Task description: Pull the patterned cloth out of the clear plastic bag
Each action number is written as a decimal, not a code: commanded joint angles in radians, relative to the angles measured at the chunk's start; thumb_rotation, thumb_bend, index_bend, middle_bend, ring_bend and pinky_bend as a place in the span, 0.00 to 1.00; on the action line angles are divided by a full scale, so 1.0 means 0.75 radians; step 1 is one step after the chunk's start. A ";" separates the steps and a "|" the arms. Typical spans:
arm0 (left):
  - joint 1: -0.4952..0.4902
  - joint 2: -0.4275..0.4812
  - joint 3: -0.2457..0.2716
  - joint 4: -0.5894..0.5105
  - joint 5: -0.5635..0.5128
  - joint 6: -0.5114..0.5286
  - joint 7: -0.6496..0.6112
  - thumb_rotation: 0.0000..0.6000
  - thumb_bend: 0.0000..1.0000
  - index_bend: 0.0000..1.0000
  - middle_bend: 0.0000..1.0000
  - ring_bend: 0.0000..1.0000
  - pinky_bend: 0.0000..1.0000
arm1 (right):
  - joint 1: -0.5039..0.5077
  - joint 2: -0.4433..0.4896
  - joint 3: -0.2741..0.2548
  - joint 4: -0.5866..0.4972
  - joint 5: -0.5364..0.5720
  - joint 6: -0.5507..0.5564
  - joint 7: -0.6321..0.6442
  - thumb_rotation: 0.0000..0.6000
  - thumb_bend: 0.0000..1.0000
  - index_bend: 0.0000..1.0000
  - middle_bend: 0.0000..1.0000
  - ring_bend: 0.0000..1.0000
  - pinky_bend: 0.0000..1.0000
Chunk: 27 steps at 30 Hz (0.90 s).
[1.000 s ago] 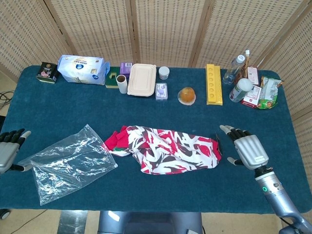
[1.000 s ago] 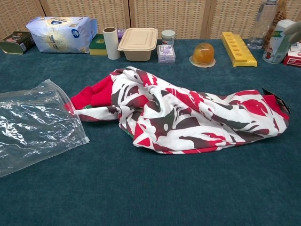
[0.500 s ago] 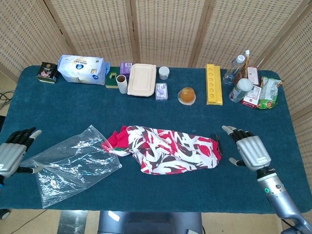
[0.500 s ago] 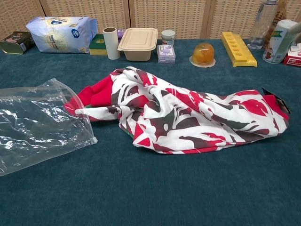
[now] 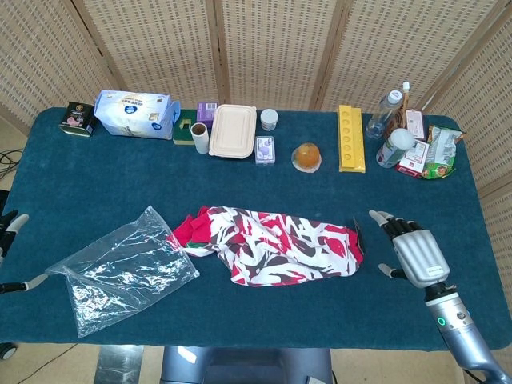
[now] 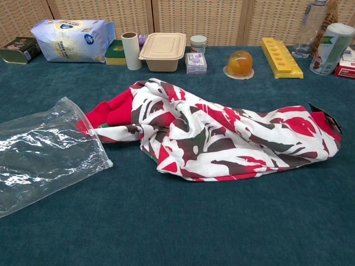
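The red, white and brown patterned cloth (image 5: 272, 244) lies spread on the blue table, fully outside the clear plastic bag (image 5: 124, 268). Only its red left end touches the bag's edge. The chest view shows the same cloth (image 6: 222, 133) beside the flat, empty bag (image 6: 44, 149). My right hand (image 5: 412, 252) hovers just right of the cloth, fingers spread, holding nothing. My left hand (image 5: 8, 228) barely shows at the left edge of the head view. Its fingers and thumb are far apart, and the thumb tip is close to the bag's near corner. Neither hand appears in the chest view.
Along the back edge stand a tissue pack (image 5: 136, 114), a dark tin (image 5: 78, 118), a cardboard roll (image 5: 200, 138), a beige lunchbox (image 5: 234, 130), an orange dome (image 5: 306, 156), a yellow tray (image 5: 350, 138), bottles (image 5: 384, 114) and snack packs (image 5: 436, 152).
My left hand has drawn back to the left, almost out of the head view, and the bag has settled flat. My right hand has slid slightly right and toward the front edge.
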 commanded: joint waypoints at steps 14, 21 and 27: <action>0.132 -0.154 -0.047 0.067 -0.010 0.208 0.122 0.89 0.00 0.01 0.02 0.00 0.05 | -0.167 -0.028 -0.006 0.016 0.054 0.205 -0.049 1.00 0.11 0.13 0.24 0.33 0.36; 0.176 -0.167 -0.011 0.041 0.031 0.234 0.139 0.88 0.00 0.06 0.02 0.00 0.05 | -0.257 -0.017 -0.057 0.035 0.055 0.260 -0.032 1.00 0.11 0.16 0.26 0.34 0.36; 0.195 -0.165 -0.015 0.022 0.046 0.255 0.141 0.89 0.00 0.07 0.02 0.00 0.05 | -0.282 -0.016 -0.050 0.051 0.047 0.282 0.005 1.00 0.11 0.16 0.26 0.34 0.36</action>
